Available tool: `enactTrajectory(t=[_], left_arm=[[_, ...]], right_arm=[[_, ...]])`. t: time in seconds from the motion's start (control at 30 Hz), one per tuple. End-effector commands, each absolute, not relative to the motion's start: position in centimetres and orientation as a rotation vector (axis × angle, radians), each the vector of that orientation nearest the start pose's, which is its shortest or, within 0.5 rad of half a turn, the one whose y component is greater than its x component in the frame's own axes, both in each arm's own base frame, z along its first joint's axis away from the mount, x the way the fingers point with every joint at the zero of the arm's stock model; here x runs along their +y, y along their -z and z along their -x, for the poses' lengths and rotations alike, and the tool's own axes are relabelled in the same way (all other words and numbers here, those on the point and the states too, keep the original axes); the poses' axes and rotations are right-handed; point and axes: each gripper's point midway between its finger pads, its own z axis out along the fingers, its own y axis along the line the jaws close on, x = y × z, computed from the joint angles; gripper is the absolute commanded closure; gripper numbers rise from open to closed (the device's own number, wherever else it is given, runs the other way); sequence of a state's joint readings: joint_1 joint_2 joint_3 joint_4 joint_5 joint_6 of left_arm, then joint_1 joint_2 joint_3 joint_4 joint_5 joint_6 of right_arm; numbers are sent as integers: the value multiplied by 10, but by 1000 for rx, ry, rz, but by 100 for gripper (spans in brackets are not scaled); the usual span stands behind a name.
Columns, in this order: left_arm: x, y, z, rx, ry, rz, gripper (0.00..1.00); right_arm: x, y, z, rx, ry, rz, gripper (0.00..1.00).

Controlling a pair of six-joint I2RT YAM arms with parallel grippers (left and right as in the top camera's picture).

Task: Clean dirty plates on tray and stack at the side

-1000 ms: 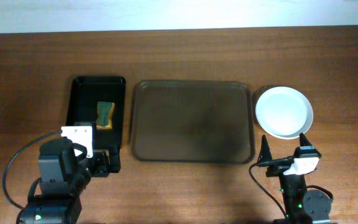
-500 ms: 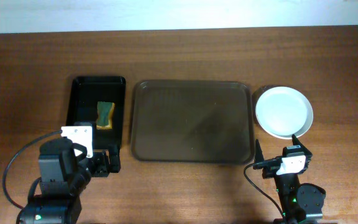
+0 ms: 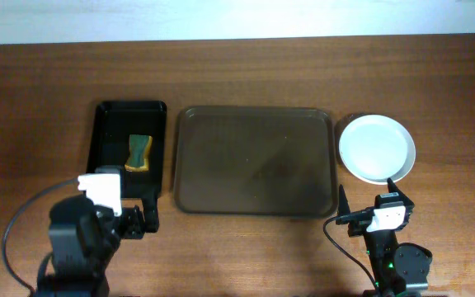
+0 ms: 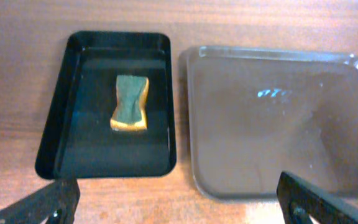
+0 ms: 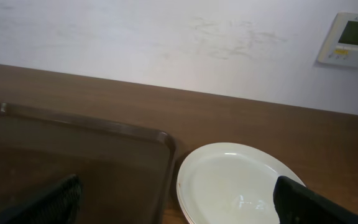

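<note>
The brown tray [image 3: 254, 161] lies at the table's middle with nothing on it; it also shows in the left wrist view [image 4: 278, 124] and the right wrist view [image 5: 73, 155]. The white plates [image 3: 377, 148] sit in a stack on the table just right of the tray; the top one looks clean in the right wrist view [image 5: 235, 183]. My left gripper [image 3: 130, 221] is open and empty, near the table's front edge below the black tray. My right gripper [image 3: 373, 210] is open and empty, near the front edge just in front of the plates.
A narrow black tray [image 3: 110, 148] left of the brown tray holds a green and yellow sponge [image 3: 140, 153], seen too in the left wrist view [image 4: 130, 102]. A white wall with a wall controller [image 5: 353, 38] stands behind the table.
The right arm came down a little and its gripper turned slightly. The left arm barely moved. Plates, tray and sponge stayed put.
</note>
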State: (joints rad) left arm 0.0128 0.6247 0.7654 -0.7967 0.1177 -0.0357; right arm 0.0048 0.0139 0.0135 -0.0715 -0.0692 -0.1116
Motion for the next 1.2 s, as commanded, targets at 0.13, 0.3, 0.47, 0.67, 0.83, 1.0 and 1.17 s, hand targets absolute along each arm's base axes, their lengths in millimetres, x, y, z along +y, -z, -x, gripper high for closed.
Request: enactTrajectory(t=[0.13, 0.3, 0.47, 0.67, 0.83, 1.0, 1.17], left_arm=[[-15, -193, -243, 1771, 110, -34, 0], [-12, -208, -244, 1458, 75, -46, 0], [-1, -171, -247, 1592, 12, -12, 0], [-2, -157, -246, 1648, 18, -15, 0], [-2, -157, -246, 1648, 18, -15, 0], [-2, -157, -246, 1648, 18, -15, 0], [-2, -157, -246, 1649, 18, -15, 0]], right_arm=[[13, -158, -246, 1633, 24, 155, 2], [13, -158, -246, 1633, 25, 155, 2], [13, -158, -246, 1633, 25, 155, 2], [13, -158, -246, 1633, 25, 155, 2], [13, -158, -246, 1633, 25, 155, 2], [13, -158, -246, 1632, 24, 155, 2], [13, -158, -246, 1633, 25, 155, 2]])
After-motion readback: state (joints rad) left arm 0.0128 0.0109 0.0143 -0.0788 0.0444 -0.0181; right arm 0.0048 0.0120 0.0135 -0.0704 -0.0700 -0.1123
